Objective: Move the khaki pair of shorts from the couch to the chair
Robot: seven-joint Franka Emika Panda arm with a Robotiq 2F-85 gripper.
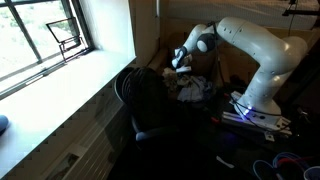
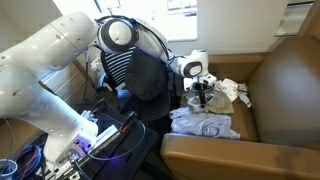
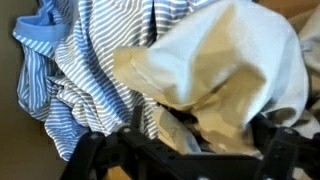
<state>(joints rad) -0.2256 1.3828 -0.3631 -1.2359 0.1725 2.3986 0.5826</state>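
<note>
The khaki shorts (image 3: 225, 70) lie crumpled on the brown couch (image 2: 285, 90), partly over a blue-and-white striped shirt (image 3: 90, 60). In an exterior view the shorts (image 2: 232, 92) lie behind the striped pile (image 2: 205, 122). My gripper (image 3: 180, 140) is open, low over the clothes, with its dark fingers on either side of a fold of khaki cloth. It shows in both exterior views (image 2: 203, 92) (image 1: 180, 62). The black mesh-back chair (image 2: 135, 65) (image 1: 150, 105) stands beside the couch.
The robot base with cables and a lit box (image 2: 100, 130) (image 1: 255, 112) stands next to the chair. A window and a wide sill (image 1: 60, 85) run along one side. The couch's arm (image 2: 230, 155) is in front of the clothes.
</note>
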